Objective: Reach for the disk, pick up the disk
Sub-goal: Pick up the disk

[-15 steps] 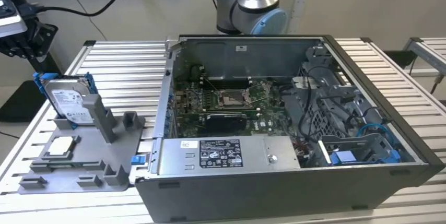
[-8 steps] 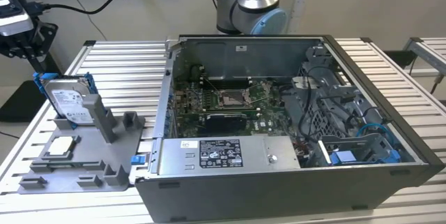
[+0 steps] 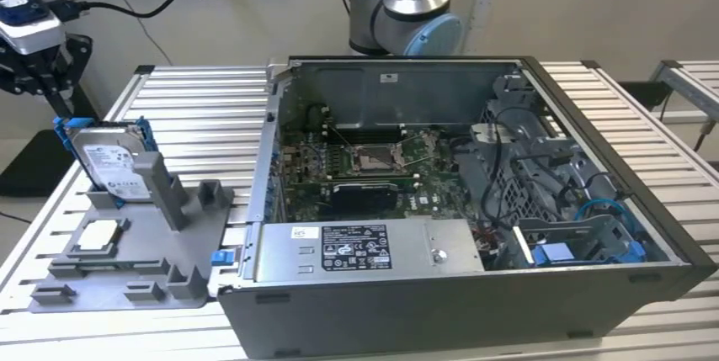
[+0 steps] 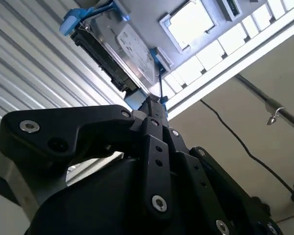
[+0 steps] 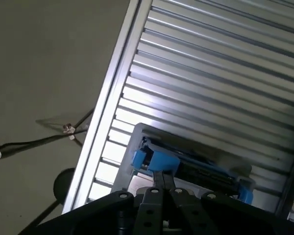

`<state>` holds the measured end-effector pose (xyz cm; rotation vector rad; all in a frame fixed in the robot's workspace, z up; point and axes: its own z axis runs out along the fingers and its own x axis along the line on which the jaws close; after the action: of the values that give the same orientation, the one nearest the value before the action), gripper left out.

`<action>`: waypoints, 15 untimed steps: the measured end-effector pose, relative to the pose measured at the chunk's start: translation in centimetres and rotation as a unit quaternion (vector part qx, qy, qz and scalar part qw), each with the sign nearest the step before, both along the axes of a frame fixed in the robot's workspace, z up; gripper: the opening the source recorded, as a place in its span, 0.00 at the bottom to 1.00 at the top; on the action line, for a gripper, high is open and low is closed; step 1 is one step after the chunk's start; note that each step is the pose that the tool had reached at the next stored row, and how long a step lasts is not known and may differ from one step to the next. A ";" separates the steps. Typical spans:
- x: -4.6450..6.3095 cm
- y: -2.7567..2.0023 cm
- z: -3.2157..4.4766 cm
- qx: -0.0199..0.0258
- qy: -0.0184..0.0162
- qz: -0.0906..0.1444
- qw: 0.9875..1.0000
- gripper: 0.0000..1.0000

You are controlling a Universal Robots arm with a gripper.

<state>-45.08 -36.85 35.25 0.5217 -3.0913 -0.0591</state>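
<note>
The disk (image 3: 113,159) is a silver drive with a white label in a blue carrier. It stands upright on edge in the grey holder (image 3: 146,252) at the exterior view's left. My gripper (image 3: 56,113) hangs over the disk's far upper corner. In both wrist views the black fingers run together to a narrow tip, gripper (image 4: 154,104) and gripper (image 5: 161,176), right at the blue carrier edge of the disk (image 4: 120,46) (image 5: 186,164). The fingers are shut on that blue edge, and the disk still rests in the holder.
A small flat silver chip (image 3: 99,233) lies on the grey holder in front of the disk. An open computer case (image 3: 450,209) stands to the exterior view's right on the slatted metal table (image 3: 202,117). Cables trail on the floor past the table edge (image 5: 103,112).
</note>
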 end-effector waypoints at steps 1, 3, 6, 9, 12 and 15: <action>0.0 0.00 0.00 0.000 0.000 0.009 1.000 0.00; 0.0 0.00 0.00 0.000 0.000 0.027 1.000 0.00; 0.0 0.00 0.00 0.000 0.000 0.054 0.999 0.00; 0.0 0.00 0.00 0.000 0.000 0.082 0.997 0.00; 0.0 0.00 0.00 0.000 0.000 0.109 0.994 0.00; 0.0 0.00 0.00 0.000 0.000 0.136 0.991 0.00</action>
<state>-45.07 -36.85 35.25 0.9371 -2.9863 -0.0566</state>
